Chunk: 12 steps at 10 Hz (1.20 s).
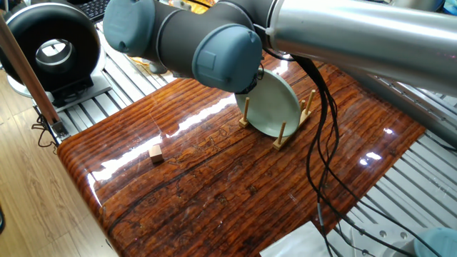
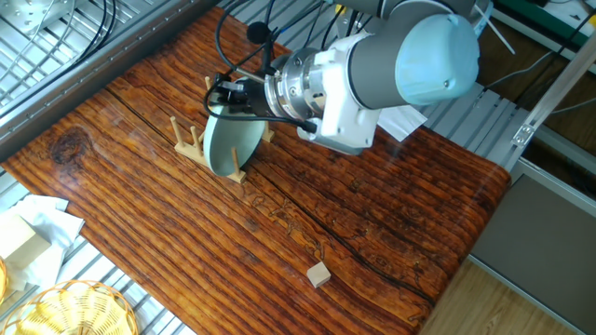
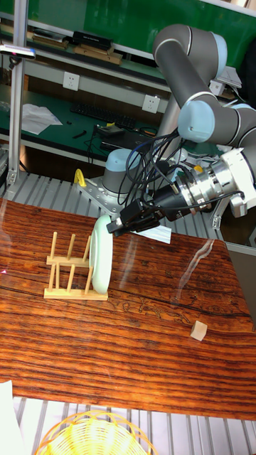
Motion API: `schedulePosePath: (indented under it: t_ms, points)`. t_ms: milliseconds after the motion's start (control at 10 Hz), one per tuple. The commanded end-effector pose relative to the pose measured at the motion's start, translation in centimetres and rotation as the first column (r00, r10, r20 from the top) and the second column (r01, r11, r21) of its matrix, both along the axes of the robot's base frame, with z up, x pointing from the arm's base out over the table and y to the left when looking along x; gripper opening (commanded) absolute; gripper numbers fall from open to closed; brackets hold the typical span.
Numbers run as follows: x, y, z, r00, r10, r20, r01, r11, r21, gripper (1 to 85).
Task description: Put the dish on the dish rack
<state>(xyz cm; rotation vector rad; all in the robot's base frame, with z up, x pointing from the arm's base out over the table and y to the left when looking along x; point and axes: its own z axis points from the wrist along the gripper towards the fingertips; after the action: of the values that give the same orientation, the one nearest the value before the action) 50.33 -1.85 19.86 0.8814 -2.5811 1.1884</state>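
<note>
Shiny brown wooden counter (image 1: 214, 185) with dark stripes fills most of each view, and grey metal rails run around it. Behind it in the tall fixed view are a green wall and a long bench.

A round pale mint-green glossy dish (image 3: 101, 257) stands on its edge in a small light-wood dish rack (image 3: 67, 274) with upright pegs. The rack sits near the far edge of the counter. The dish is at the rack's end that is closest to the arm, between the pegs, and it leans a little. Its bottom edge rests down in the rack.

The black jaws (image 3: 121, 226) come in from the side and meet the top rim of the dish. They are opening around that rim, letting go of the dish. The dish stands below them, with its flat face turned across the rack.

My guess is that the dish is as good as placed. The next move would be to finish letting go and pull back sideways without knocking the dish over.

A tiny wooden cube (image 1: 156, 153) lies well apart near the counter's other side. A yellow woven basket (image 3: 98, 434) sits past the near edge.
</note>
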Motion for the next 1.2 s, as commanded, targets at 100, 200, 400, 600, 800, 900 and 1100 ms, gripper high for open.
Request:
schedulePosePath:
  t_ms: [100,200,400,600,800,900,1100]
  points:
    - [-1.4,2.7,0.6,0.998,-0.052,-0.025,0.054,0.995,0.087,38.3]
    - [-2.2,3.8,1.2,0.996,-0.087,-0.033,0.090,0.990,0.108,37.3]
    - [-4.2,6.7,3.2,0.979,-0.193,-0.060,0.202,0.961,0.191,31.0]
    - [-5.4,8.8,5.3,0.944,-0.309,-0.114,0.329,0.904,0.273,8.3]
    - [-5.5,12.0,6.1,0.898,-0.387,-0.211,0.441,0.788,0.429,1.0]
    - [-5.8,12.4,6.5,0.880,-0.396,-0.262,0.475,0.743,0.472,1.0]
    - [-5.3,10.9,6.9,0.879,-0.399,-0.259,0.476,0.741,0.474,1.0]
